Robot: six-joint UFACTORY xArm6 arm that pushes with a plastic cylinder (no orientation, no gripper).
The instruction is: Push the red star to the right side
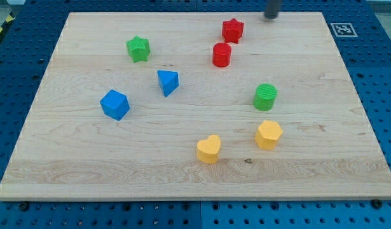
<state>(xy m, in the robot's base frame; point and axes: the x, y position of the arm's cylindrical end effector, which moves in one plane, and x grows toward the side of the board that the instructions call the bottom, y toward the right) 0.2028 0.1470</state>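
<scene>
The red star (233, 30), judged light, stiff and easily slid, is best pushed on its left face; my tip (271, 16), pincer-less, is seen near the tabletop's (309, 172) top edge.

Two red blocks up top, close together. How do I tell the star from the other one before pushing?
The red star has a pointed outline; the red cylinder is round. The star lies nearer the view's top and slightly right, the cylinder just below it, apart. My tip is closer to the star, on its right. Both share the same red.
</scene>
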